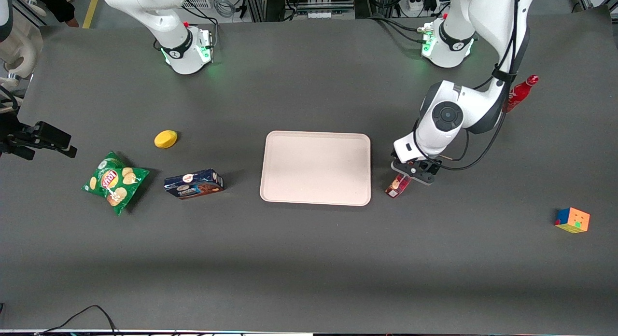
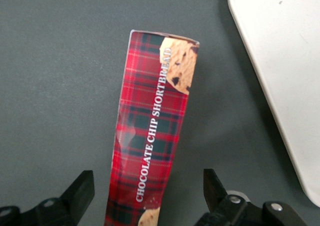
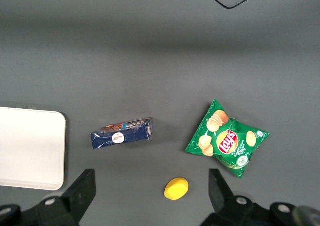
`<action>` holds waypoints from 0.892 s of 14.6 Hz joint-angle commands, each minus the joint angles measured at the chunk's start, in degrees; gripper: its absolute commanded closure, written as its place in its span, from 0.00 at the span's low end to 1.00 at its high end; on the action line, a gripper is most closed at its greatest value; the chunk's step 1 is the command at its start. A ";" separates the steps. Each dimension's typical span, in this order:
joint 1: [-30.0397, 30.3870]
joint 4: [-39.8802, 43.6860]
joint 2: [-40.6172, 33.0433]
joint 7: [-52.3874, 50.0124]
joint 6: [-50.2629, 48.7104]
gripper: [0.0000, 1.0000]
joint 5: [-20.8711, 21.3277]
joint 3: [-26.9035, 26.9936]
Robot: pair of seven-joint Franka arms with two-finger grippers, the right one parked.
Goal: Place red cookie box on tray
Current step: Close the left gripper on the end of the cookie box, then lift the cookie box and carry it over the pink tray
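The red cookie box lies flat on the grey table beside the tray, toward the working arm's end. It is a long slim red plaid carton with cookie pictures and "Chocolate Chip Shortbread" lettering. My left gripper hangs low over the end of the box farther from the front camera. In the left wrist view the gripper is open. One finger stands on each long side of the box, with a gap between each pad and the carton. The pale tray's rounded corner shows close alongside the box.
A red bottle stands farther back by the working arm's elbow. A colour cube sits toward the working arm's end. A dark blue cookie box, a green chips bag and a yellow round thing lie toward the parked arm's end.
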 commanded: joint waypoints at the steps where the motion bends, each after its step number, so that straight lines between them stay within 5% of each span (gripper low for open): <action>1: -2.53 -0.60 0.38 0.61 1.83 0.42 0.30 2.66; 9: -3.49 0.37 -0.67 0.79 -0.36 1.00 0.30 4.50; 13: -4.72 8.51 -2.95 -1.14 -15.95 0.96 -2.41 6.17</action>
